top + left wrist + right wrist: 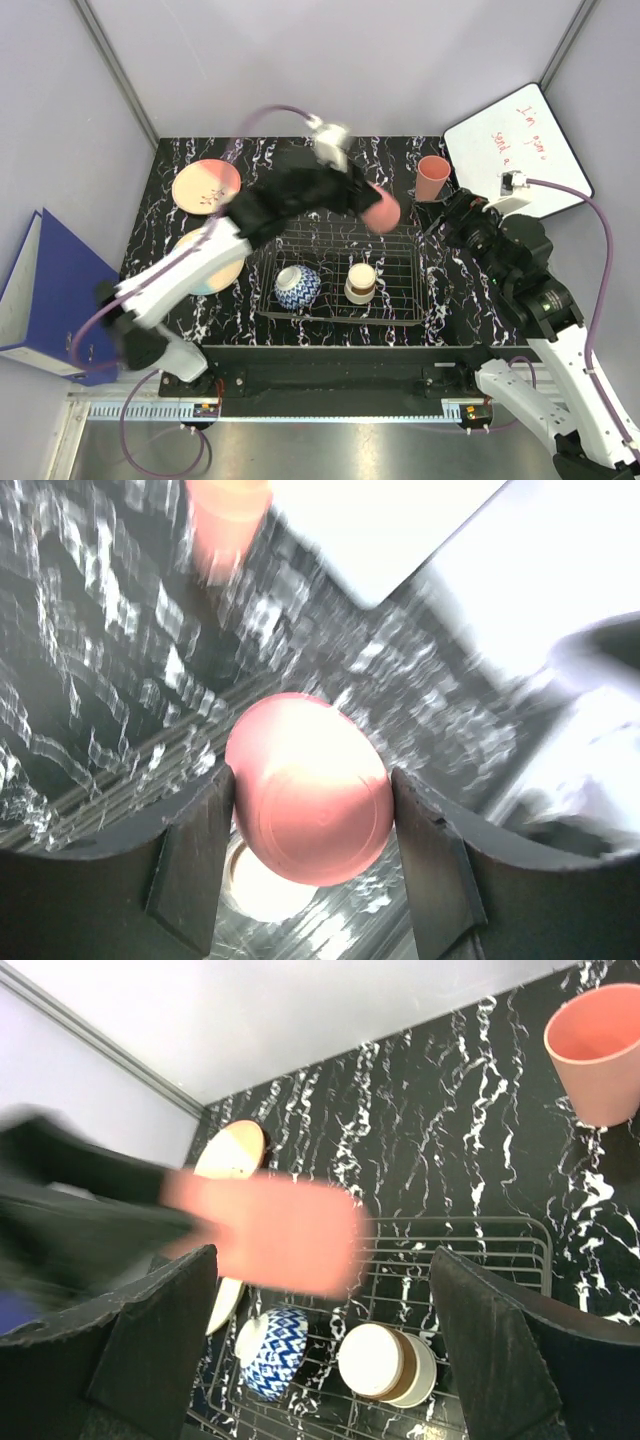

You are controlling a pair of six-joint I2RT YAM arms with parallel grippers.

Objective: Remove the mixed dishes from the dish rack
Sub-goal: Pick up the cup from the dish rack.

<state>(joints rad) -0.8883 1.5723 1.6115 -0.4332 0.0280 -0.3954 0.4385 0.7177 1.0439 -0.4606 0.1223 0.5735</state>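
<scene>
Left fingers (190, 870) grip pink cup (380, 212) above the dish rack (398, 270), right fingers (160, 1340) spread empty; next, handover to right gripper above rack

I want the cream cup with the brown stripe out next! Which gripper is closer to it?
Left. The left gripper, shut on a pink cup, hangs over the dish rack, just behind the cream cup. The right gripper is open, off beyond the rack's right end.
</scene>
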